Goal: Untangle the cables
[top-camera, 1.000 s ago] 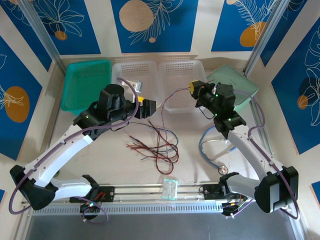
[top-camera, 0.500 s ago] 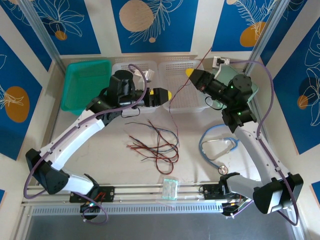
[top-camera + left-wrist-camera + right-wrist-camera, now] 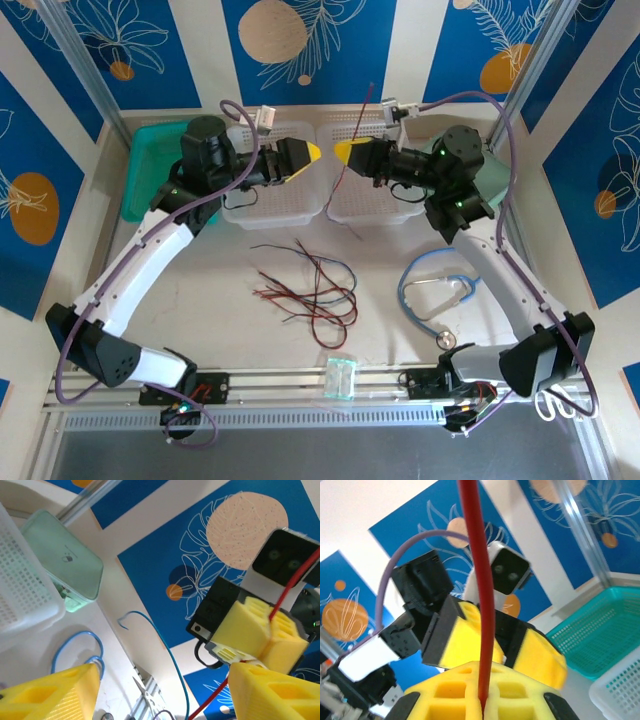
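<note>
One red cable [image 3: 476, 580] in right tool [image 3: 482, 702]

Red cable [image 3: 476, 580]: blurred, cut off at top, lower end hidden in right end effector [image 3: 482, 700]. Left end effector [image 3: 162, 675]: cropped at bottom edge. Cable pile [image 3: 325, 295]: crossings untraceable.

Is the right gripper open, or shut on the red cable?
Shut on it: the red cable runs down and ends pinched in the closed yellow tips of the right gripper, with no gap showing.
</note>
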Controlling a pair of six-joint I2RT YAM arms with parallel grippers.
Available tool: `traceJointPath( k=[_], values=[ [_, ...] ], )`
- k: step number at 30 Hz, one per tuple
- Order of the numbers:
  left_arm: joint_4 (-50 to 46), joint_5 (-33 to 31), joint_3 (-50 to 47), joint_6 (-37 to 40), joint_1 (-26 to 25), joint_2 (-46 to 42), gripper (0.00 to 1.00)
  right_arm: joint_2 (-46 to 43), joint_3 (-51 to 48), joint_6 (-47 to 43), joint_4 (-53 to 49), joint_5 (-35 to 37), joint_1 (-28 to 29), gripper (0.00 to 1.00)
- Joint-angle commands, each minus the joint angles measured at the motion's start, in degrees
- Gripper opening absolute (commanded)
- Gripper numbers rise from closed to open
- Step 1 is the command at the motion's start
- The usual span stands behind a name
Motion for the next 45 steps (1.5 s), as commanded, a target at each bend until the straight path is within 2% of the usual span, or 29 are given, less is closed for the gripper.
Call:
traceJointPath(
  k=[1, 7, 11, 16, 23, 32, 36, 37, 40, 45],
  values=[
    [1.8, 3.4, -0.5, -2.0, -0.1, -1.1, 0.66, 2.0, 3.6, -3.8, -0.4, -4.9, 0.9, 0.00],
    [3.7, 4.1, -3.0, -3.2, -0.6, -2.1, 0.61, 5.8, 6.2, -3.3, 2.2, -6.8, 1.6, 0.00],
    [1.4, 4.2, -3.0, -1.9, -1.6, -1.9, 0.60, 8.3, 7.6, -2.8, 4.9, -7.6, 2.6, 0.00],
    [-0.8, 2.8, -4.1, -0.5, -2.1, -2.8, 0.63, 10.1, 8.6, -3.3, 7.3, -7.8, 3.6, 0.00],
    [3.5, 3.9, -6.9, -3.6, -2.8, -2.6, 0.63, 12.0, 9.5, -2.5, 11.7, -10.1, 4.8, 0.00],
    [6.3, 2.9, -8.3, -4.7, -2.8, -2.8, 0.55, 11.5, 8.5, -1.0, 13.7, -10.5, 4.5, 0.00],
    [6.7, 1.3, -8.2, -3.8, -2.7, -3.2, 0.46, 10.5, 7.4, -1.4, 13.4, -10.6, 3.9, 0.00],
    [6.8, 0.9, -8.1, -3.4, -2.7, -3.3, 0.47, 10.2, 7.2, -1.4, 13.3, -10.7, 3.7, 0.00],
    [7.1, -0.1, -7.7, -2.3, -2.7, -4.0, 0.57, 9.2, 6.2, -1.5, 12.5, -10.1, 2.8, 0.00],
    [6.4, -3.6, -7.5, -0.4, -2.5, -5.4, 0.58, 7.7, 4.7, -1.2, 12.8, -9.8, 1.6, 0.00]
  ],
)
